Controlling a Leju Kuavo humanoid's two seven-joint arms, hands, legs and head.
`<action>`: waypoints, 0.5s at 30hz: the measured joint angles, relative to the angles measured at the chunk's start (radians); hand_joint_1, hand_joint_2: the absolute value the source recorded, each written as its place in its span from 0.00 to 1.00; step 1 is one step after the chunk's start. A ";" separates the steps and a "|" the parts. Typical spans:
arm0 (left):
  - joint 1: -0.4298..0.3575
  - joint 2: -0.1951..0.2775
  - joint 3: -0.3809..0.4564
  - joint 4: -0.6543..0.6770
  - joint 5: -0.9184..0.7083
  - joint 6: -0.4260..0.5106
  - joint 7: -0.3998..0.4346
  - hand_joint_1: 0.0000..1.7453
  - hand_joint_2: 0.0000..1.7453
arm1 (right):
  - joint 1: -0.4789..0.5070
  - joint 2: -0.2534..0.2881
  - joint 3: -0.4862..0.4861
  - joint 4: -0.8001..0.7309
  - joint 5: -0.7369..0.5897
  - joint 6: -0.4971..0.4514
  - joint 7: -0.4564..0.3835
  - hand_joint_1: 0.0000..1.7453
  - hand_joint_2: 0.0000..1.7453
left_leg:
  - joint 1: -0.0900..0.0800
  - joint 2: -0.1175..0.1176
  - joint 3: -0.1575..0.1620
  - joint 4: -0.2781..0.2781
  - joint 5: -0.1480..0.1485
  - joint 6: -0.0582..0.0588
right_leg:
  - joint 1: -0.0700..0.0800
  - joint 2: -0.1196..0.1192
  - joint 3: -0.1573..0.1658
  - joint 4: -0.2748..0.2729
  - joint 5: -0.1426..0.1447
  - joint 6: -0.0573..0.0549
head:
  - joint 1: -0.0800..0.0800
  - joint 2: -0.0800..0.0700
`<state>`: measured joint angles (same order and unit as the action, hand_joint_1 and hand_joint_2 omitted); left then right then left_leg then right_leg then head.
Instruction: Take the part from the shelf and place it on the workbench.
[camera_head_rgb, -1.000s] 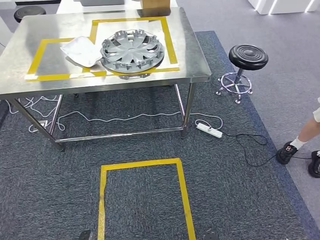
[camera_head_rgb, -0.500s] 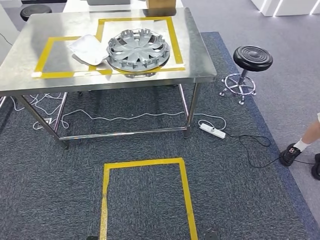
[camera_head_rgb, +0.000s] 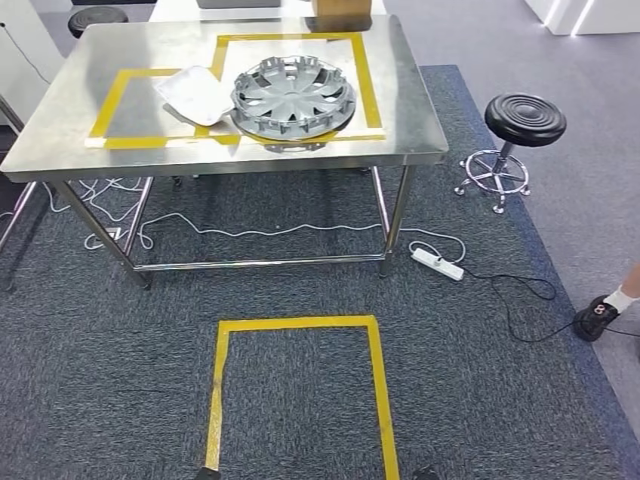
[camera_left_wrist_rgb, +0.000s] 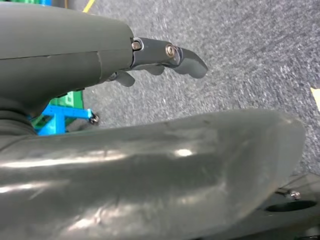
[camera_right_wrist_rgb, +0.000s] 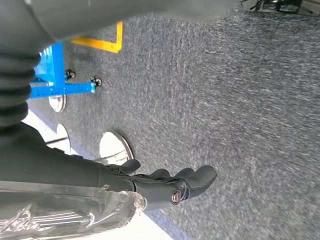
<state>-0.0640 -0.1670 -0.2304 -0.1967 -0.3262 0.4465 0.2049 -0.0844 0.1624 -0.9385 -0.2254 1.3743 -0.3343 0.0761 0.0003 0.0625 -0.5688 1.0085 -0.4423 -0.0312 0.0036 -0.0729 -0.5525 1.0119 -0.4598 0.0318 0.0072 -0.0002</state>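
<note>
The steel workbench (camera_head_rgb: 423, 140) stands ahead of me with yellow tape outlines on its top. A silver hubcap (camera_head_rgb: 293, 95) lies inside the right outline, and a white flat part (camera_head_rgb: 195, 93) lies beside it on the left. My left hand (camera_left_wrist_rgb: 170, 55) hangs over grey carpet, fingers stretched out, holding nothing. My right hand (camera_right_wrist_rgb: 181, 182) hangs the same way with its fingers extended and nothing in them. A blue wheeled frame (camera_right_wrist_rgb: 56, 75) stands on the carpet behind my right hand, and it is also in the left wrist view as a blue frame (camera_left_wrist_rgb: 56, 117) with something green on it.
A yellow tape square (camera_head_rgb: 302, 325) marks the carpet in front of my feet. Cables and a white power strip (camera_head_rgb: 438, 263) lie under and beside the bench. A black stool (camera_head_rgb: 524, 120) stands to its right, and a person's shoe (camera_head_rgb: 600, 315) is at the right edge.
The whole picture has shifted to the right, so the camera has moved or turned left. The things on the workbench lie as before. The person's feet are nearer the right edge.
</note>
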 joint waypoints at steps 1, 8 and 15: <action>-0.001 -0.001 -0.007 0.001 -0.004 0.000 0.003 0.00 0.00 | 0.000 0.000 -0.001 0.000 -0.002 -0.001 0.000 0.00 1.00 | -0.002 -0.004 0.000 -0.010 -0.002 0.008 | 0.002 -0.010 0.000 0.001 -0.001 0.004 | 0.000 0.000; 0.000 -0.001 -0.038 0.003 -0.020 -0.001 0.012 0.00 0.00 | 0.002 0.000 -0.006 0.000 -0.007 -0.007 -0.003 0.00 1.00 | 0.001 -0.077 -0.012 -0.013 0.011 0.049 | -0.007 0.066 -0.107 0.248 -0.138 0.028 | 0.013 0.000; -0.001 0.000 -0.048 0.004 -0.027 -0.004 0.022 0.00 0.00 | 0.003 0.000 -0.007 0.000 -0.010 -0.007 -0.001 0.00 1.00 | -0.001 -0.167 -0.018 -0.010 0.022 0.033 | -0.014 0.149 0.003 0.018 -0.017 0.013 | 0.014 0.000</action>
<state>-0.0651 -0.1674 -0.2787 -0.1923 -0.3534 0.4429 0.2271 -0.0809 0.1623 -0.9457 -0.2251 1.3644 -0.3409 0.0754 -0.0002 -0.1043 -0.5872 0.9980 -0.4204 0.0018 -0.0108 0.0759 -0.5499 1.0303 -0.4767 0.0450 0.0210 0.0000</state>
